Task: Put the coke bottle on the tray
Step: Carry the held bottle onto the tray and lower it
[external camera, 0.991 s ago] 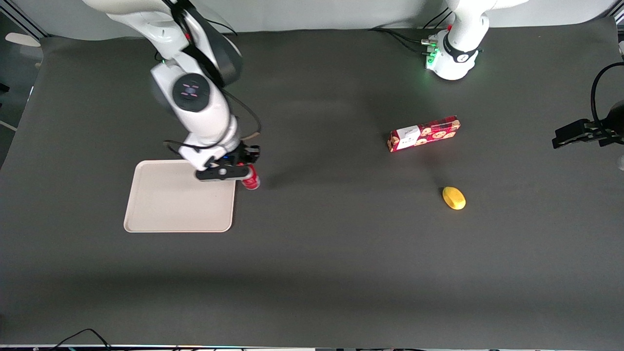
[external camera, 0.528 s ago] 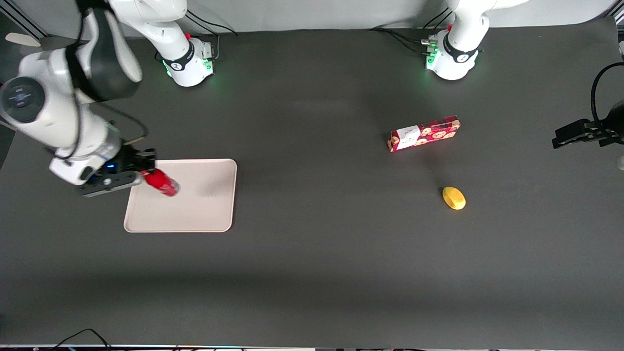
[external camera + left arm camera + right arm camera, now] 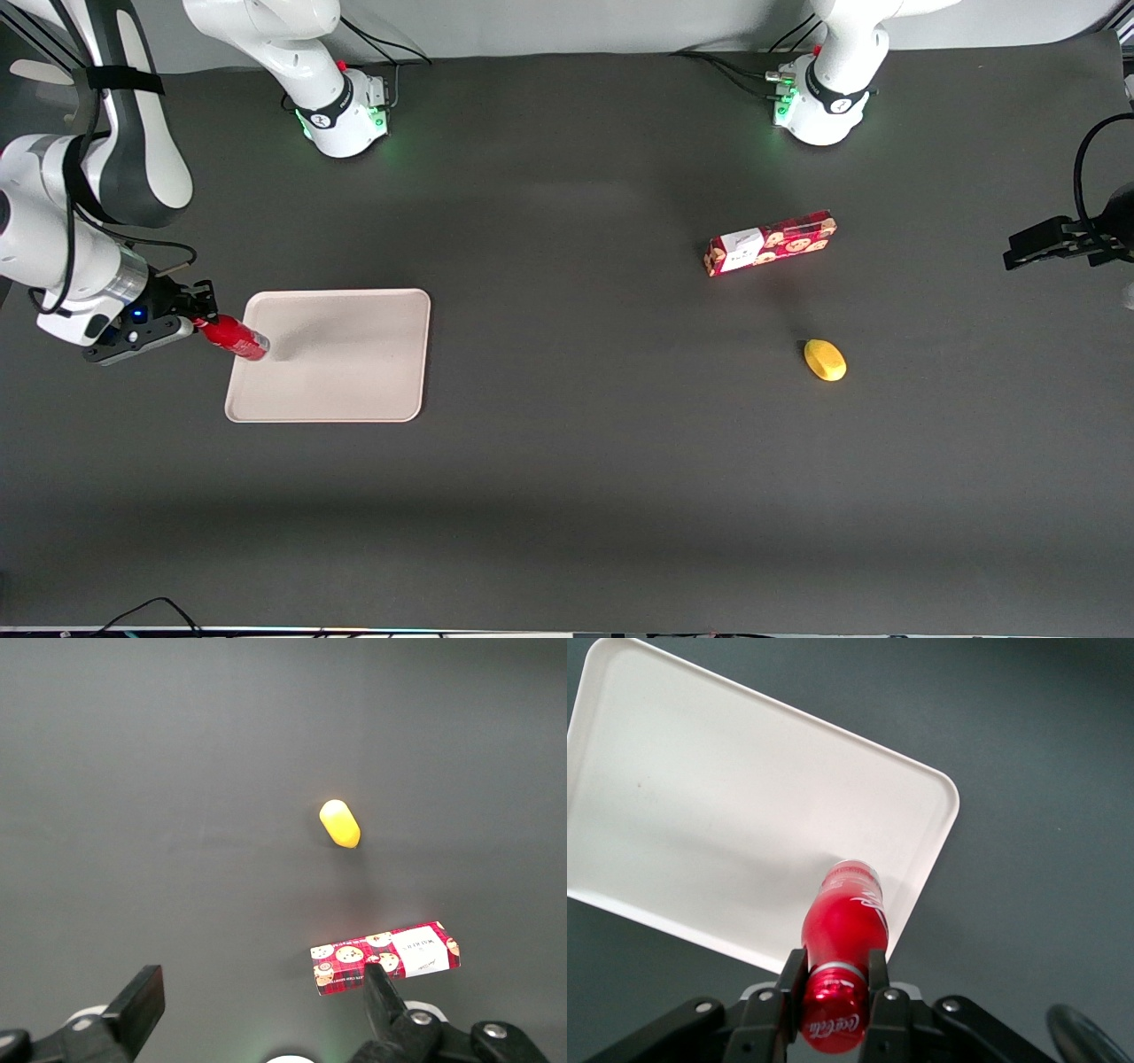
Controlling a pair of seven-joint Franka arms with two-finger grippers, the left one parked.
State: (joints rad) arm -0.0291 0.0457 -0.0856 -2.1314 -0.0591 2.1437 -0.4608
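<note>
Change since earlier: gripper [image 3: 197,321] and coke bottle [image 3: 236,338] had travelled from the tray's right edge across to its edge toward the working arm's end of the table, now at the middle left of the front frame; half a second before, the bottle hung over the tray's inner area.
Tray: lay flat on the dark table [image 3: 567,496], its near rim the closest task surface to the front camera; beige, rounded corners, low raised rim, nothing resting on its floor.
Lemon-yellow object [image 3: 825,360]: sat in the right half of the front frame, toward the parked arm's end, well apart from the tray and nearer the camera than the box.
Coke bottle: tilted, base pointing toward the tray and over its rim, cap end inside the claw; the wrist view showed its base [image 3: 850,904] above the tray [image 3: 700,815] just inside one rounded corner. Whether the base touched the tray could not be told.
Gripper: its two fingers [image 3: 788,979] were clamped on the bottle's neck just below the red cap, one on each side, the claw [image 3: 833,988] itself outside the tray over bare table.
Cookie box [image 3: 771,243]: red, long, lay flat in the upper right of the front frame, farther from the camera than the yellow object and unmoved.
</note>
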